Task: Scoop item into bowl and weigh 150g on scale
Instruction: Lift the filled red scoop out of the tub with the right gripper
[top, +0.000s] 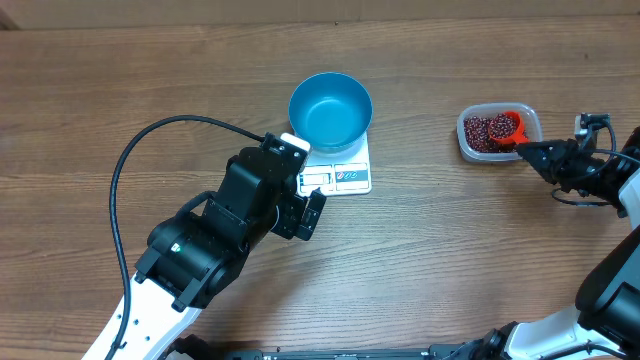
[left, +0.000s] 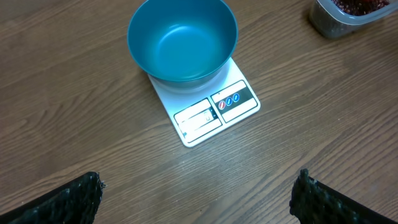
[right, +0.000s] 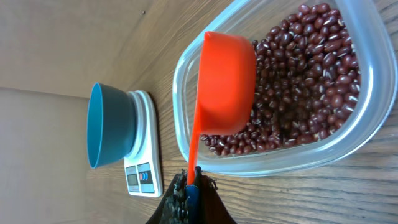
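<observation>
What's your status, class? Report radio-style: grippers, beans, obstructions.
Left gripper: fingers open, short of scale. Right gripper: fingers shut on orange scoop, cup down in tub of beans. Bowl empty on scale. Nothing in the way.

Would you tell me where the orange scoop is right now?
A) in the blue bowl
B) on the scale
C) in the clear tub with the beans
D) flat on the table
C: the scoop, gripped by the right pincer, lies over the beans inside the tub.
</observation>
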